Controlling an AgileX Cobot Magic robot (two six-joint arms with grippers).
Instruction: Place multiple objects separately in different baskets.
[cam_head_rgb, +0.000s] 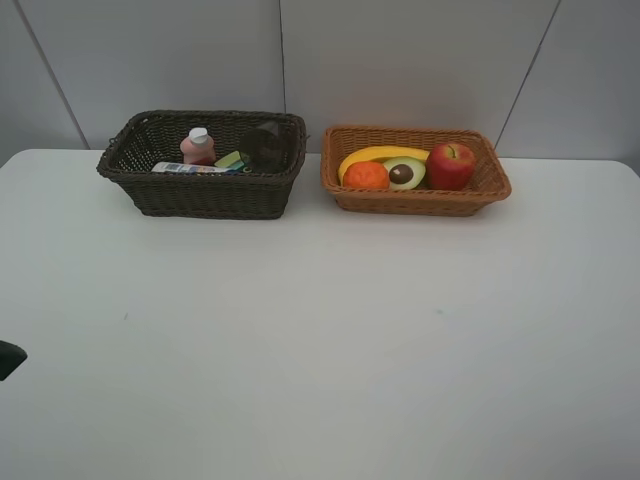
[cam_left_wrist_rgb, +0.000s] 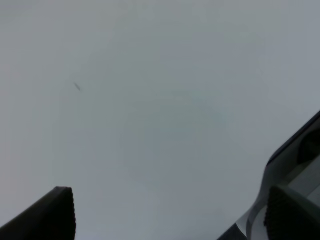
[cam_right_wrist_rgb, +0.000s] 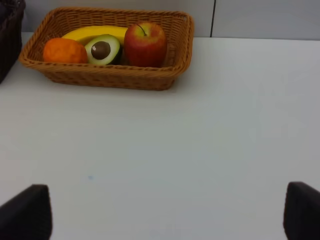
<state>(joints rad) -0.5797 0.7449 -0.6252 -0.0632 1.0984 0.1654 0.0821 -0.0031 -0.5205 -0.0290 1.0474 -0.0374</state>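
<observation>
Dark basket (cam_head_rgb: 205, 190): upper left of the high view, long axis left to right; pink bottle (cam_head_rgb: 198, 146) upright inside, white shampoo bottle (cam_head_rgb: 190, 168) lying flat along that axis.
Tan basket (cam_head_rgb: 415, 198): upper middle-right, just beside it; banana (cam_head_rgb: 378, 154) curved along the back, orange (cam_head_rgb: 366, 176), avocado half (cam_head_rgb: 405, 173) cut face up, apple (cam_head_rgb: 450, 166) at right.
Left gripper (cam_left_wrist_rgb: 170, 212): jaws wide apart, empty, above bare table (cam_head_rgb: 320, 340).
Right gripper (cam_right_wrist_rgb: 167, 210): jaws wide apart, empty.

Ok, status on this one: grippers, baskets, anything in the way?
Left gripper open, empty; right gripper open, empty. Fruit in tan basket, bottles in dark basket. Table in front: nothing in the way.
</observation>
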